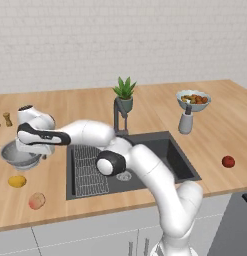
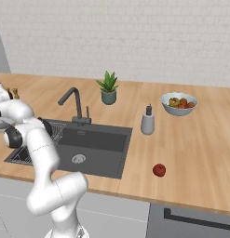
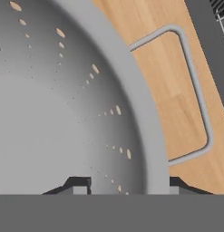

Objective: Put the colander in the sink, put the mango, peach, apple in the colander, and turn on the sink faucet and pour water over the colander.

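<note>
Colander (image 3: 63, 113) rim between end effector (image 3: 129, 183) tips, bowl bare

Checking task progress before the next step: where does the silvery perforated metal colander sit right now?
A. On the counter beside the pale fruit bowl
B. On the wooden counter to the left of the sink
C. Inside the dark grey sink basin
B: the silvery perforated metal colander rests on the wooden counter left of the dark grey sink, with the gripper at its rim.
</note>
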### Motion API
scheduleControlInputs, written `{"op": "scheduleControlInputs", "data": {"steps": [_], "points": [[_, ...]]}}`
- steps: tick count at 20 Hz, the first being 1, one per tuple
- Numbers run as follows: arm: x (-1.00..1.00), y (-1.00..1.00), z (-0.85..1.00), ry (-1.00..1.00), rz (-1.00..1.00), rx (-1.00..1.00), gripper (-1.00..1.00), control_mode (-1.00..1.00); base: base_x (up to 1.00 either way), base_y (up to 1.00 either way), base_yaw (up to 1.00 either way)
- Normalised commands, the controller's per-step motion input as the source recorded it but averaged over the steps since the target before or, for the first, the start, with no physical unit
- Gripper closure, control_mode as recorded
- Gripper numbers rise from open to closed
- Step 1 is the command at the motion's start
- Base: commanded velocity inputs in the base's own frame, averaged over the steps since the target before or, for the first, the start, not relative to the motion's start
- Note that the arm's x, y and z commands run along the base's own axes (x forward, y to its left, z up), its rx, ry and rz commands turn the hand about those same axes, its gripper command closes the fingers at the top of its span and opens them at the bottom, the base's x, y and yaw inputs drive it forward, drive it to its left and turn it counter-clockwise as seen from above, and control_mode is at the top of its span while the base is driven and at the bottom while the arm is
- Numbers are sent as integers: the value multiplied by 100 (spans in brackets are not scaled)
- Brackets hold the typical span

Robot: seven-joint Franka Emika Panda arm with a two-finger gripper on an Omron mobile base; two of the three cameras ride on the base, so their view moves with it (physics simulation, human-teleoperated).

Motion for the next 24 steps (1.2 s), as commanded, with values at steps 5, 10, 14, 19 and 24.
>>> {"op": "scheduleControlInputs", "data": {"steps": [5, 10, 14, 19, 24], "points": [[-10, -5, 11, -6, -12, 0, 100, -100, 0, 0, 0], [-31, -9, 40, -13, -12, 2, 100, -100, 0, 0, 0], [-36, -18, 62, -18, -14, 5, 100, -100, 0, 0, 0], [-36, -25, 57, -22, -12, 4, 100, -100, 0, 0, 0], [-65, -74, 22, -1, -14, 8, 100, -100, 0, 0, 0]]}}
